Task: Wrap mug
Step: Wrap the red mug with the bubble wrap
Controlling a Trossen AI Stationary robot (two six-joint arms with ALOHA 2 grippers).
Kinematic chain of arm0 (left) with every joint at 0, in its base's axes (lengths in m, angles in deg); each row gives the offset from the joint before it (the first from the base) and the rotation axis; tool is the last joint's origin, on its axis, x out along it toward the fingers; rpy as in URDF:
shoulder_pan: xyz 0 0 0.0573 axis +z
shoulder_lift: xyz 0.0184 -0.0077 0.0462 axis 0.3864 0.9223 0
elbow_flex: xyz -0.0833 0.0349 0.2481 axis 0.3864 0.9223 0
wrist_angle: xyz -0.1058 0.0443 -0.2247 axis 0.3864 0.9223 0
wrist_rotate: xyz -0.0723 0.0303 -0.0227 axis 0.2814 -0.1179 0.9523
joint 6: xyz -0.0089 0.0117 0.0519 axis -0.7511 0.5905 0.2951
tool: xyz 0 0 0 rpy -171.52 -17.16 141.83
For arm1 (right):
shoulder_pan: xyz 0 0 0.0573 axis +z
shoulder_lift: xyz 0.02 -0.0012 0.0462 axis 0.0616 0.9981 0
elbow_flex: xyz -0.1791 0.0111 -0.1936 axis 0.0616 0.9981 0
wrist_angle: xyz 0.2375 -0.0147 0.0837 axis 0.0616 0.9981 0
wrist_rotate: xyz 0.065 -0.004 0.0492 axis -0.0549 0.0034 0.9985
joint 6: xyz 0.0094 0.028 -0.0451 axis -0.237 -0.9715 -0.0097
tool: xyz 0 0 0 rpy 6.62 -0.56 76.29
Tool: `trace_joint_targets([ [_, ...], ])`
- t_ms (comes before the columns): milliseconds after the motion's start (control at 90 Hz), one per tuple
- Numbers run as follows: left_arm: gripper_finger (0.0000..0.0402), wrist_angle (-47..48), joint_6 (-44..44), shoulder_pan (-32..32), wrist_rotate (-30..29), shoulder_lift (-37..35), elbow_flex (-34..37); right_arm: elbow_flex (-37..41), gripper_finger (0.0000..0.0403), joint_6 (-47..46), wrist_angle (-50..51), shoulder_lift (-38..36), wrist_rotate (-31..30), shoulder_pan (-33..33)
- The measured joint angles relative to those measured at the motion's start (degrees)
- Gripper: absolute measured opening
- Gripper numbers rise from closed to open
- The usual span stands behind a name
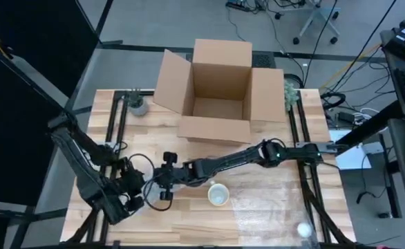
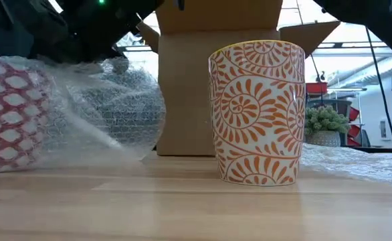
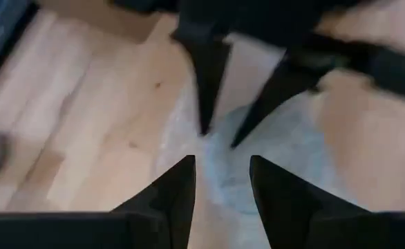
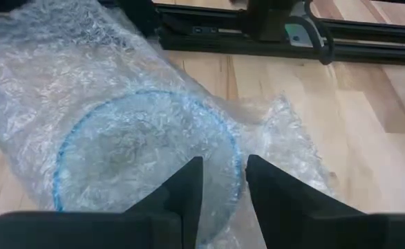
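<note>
1. Both hands meeting low over the bench (image 1: 271,207) at its front-left; left hand (image 3: 222,183) part open, fingers apart above bubble wrap (image 4: 85,83), nothing gripped.
2. Right hand (image 4: 223,183) slightly open, poised over a blue-rimmed mug (image 4: 147,159) already bundled in wrap; no clear hold.
3. Judged roughly midway: one mug swathed, wrap loose, likely needing tucking.
4. Orange-patterned mug (image 2: 257,112) upright and bare, near the hands; cardboard box (image 1: 220,90) open behind, seemingly unfilled.
</note>
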State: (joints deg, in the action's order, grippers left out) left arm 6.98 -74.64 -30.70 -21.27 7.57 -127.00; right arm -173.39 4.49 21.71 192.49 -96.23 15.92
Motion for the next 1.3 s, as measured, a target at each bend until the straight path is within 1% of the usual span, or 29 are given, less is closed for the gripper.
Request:
trace_joint_targets([
  [156,0.0128,-6.4,4.3,1.2,5.6,-1.2,1.6,0.0,0.0102,0.0,0.0,0.0,0.0,0.0],
  [333,0.0128,-17.7,9.4,4.2,11.8,-1.2,9.3,0.0,0.0102,0.1,0.0,0.1,0.0,0.0],
  [433,0.0128,-21.9,11.3,6.3,12.7,-1.2,14.1,0.0,0.0102,0.1,-0.2,0.1,0.1,0.0],
  [544,0.0128,-24.7,11.5,8.9,14.3,-1.5,17.7,0.1,0.0102,0.0,-0.4,0.1,-0.1,0.0],
  [700,0.0127,-32.1,14.8,9.8,14.1,-1.8,22.2,0.1,0.0102,0.9,-0.9,-0.1,-0.1,0.1],
  [844,0.0127,-33.2,14.3,10.0,15.0,-1.8,22.6,0.2,0.0102,4.0,-0.1,-1.8,0.4,0.1],
  [956,0.0127,-33.3,14.4,10.0,15.1,-1.7,22.6,0.2,0.0102,7.9,1.7,-5.2,0.3,0.5],
  [1078,0.0127,-34.2,16.1,10.0,15.2,-1.6,22.7,0.1,0.0102,10.3,6.0,-8.1,0.3,0.7],
  [1178,0.0127,-35.4,17.4,10.1,15.2,-1.6,22.8,0.1,0.0102,10.9,10.4,-8.9,-0.2,0.7],
  [1300,0.0128,-35.6,17.6,10.1,15.2,-1.6,22.9,0.1,0.0102,12.2,13.5,-9.1,0.1,0.0],
])
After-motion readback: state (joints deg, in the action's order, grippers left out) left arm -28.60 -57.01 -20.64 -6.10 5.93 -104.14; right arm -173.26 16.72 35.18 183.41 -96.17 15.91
